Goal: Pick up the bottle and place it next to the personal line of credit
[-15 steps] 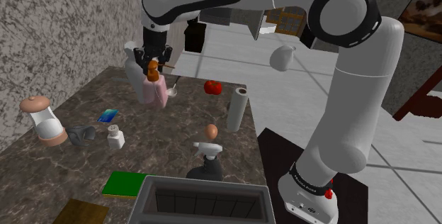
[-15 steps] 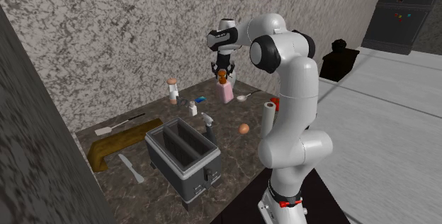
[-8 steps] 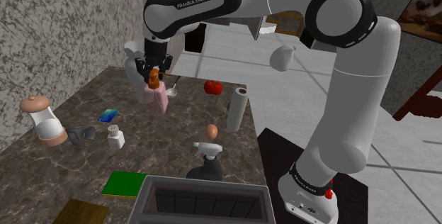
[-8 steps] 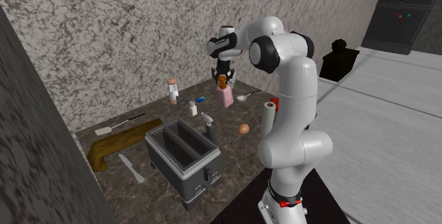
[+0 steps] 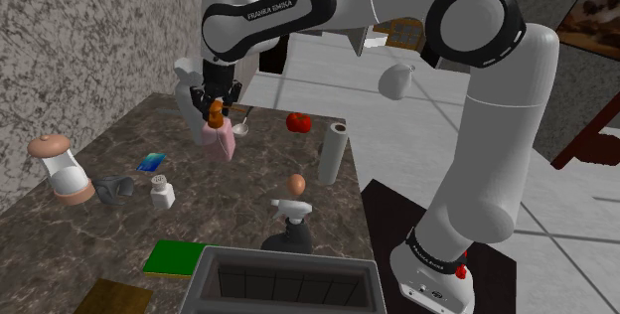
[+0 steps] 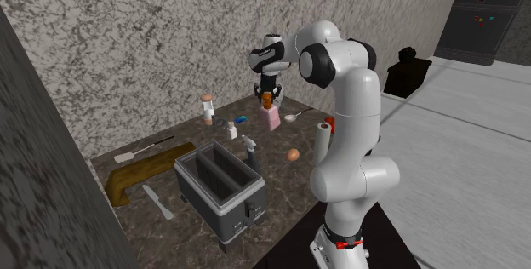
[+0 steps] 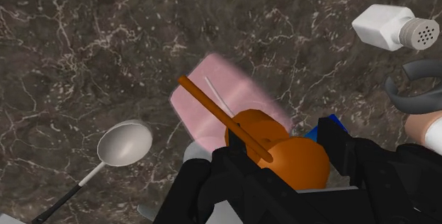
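My gripper (image 7: 287, 155) was clamped on the orange cap of the pink bottle (image 7: 212, 105), its body over the dark marble counter (image 7: 85, 45) just beside a spoon (image 7: 124, 143), the blue card (image 5: 151, 161) farther along near a white shaker (image 5: 161, 191).

Even flat light, dim walls, no glare.

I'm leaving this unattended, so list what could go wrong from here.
1. The gripper clasps the bottle by its orange cap; the pink body hanging below could swing or slip out.
2. The card lies close to the shaker and a grey object, so setting the bottle down there may knock the shaker over.
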### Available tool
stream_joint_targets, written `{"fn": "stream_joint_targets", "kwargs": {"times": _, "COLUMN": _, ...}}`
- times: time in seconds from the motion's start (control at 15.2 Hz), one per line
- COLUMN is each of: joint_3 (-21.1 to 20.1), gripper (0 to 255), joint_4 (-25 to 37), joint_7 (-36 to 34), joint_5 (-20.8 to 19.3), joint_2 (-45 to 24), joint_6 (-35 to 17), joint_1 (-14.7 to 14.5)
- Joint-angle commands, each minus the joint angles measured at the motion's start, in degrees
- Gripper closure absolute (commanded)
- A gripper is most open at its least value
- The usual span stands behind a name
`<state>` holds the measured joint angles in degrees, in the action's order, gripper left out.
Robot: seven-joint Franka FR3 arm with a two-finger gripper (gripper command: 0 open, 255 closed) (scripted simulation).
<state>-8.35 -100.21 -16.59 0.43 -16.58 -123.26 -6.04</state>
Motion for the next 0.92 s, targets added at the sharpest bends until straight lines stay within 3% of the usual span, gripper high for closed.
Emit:
{"fn": "stream_joint_targets", "kwargs": {"times": 0.0, "joint_3": 0.0, "gripper": 255, "joint_4": 0.0, "joint_7": 0.0, "joint_5": 0.0, "joint_2": 0.0, "joint_6": 0.0, "joint_1": 0.0}}
{"fn": "stream_joint_targets", "kwargs": {"times": 0.07, "joint_3": 0.0, "gripper": 0, "joint_4": 0.0, "joint_7": 0.0, "joint_5": 0.0, "joint_2": 0.0, "joint_6": 0.0, "joint_1": 0.0}}
{"fn": "stream_joint_targets", "kwargs": {"times": 0.4, "joint_3": 0.0, "gripper": 0, "joint_4": 0.0, "joint_7": 0.0, "joint_5": 0.0, "joint_2": 0.0, "joint_6": 0.0, "joint_1": 0.0}}
{"fn": "stream_joint_targets", "kwargs": {"times": 0.66, "joint_3": 0.0, "gripper": 0, "joint_4": 3.3, "joint_7": 0.3, "joint_5": 0.4, "joint_2": 2.9, "joint_6": 6.2, "joint_1": 0.3}}
{"fn": "stream_joint_targets", "kwargs": {"times": 0.86, "joint_3": 0.0, "gripper": 0, "joint_4": 3.3, "joint_7": 0.3, "joint_5": 0.4, "joint_2": 2.9, "joint_6": 6.2, "joint_1": 0.3}}
